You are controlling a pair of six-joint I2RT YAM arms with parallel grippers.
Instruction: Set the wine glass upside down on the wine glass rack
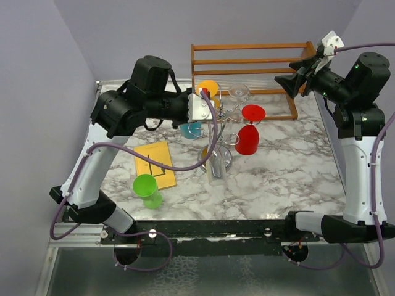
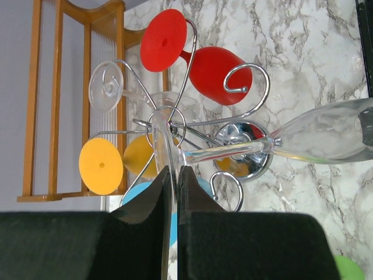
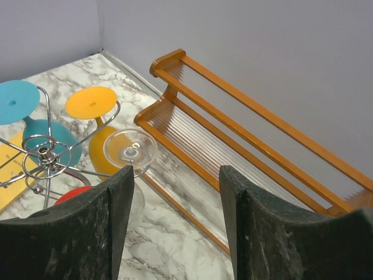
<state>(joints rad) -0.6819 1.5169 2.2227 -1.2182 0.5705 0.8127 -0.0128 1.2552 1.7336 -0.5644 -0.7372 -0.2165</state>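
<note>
My left gripper (image 2: 175, 169) is shut on the round foot of a clear wine glass (image 2: 326, 137). The glass's stem runs across the silver wire rack (image 2: 175, 119), with the bowl beyond the chrome base (image 2: 254, 153). In the top view the left gripper (image 1: 203, 108) is over the rack (image 1: 229, 115) and the held glass (image 1: 216, 169) hangs down by the base. Upside down on the rack arms hang a red glass (image 2: 218, 73), an orange one (image 2: 102, 166), a blue one (image 1: 191, 129) and another clear one (image 2: 106, 87). My right gripper (image 1: 290, 83) is open and empty, high at the back right.
A brown wooden slatted shelf (image 1: 247, 60) stands at the back, under my right gripper (image 3: 175, 175). A green glass (image 1: 146, 188) stands beside a yellow pad (image 1: 155, 163) at the front left. Grey walls close in both sides.
</note>
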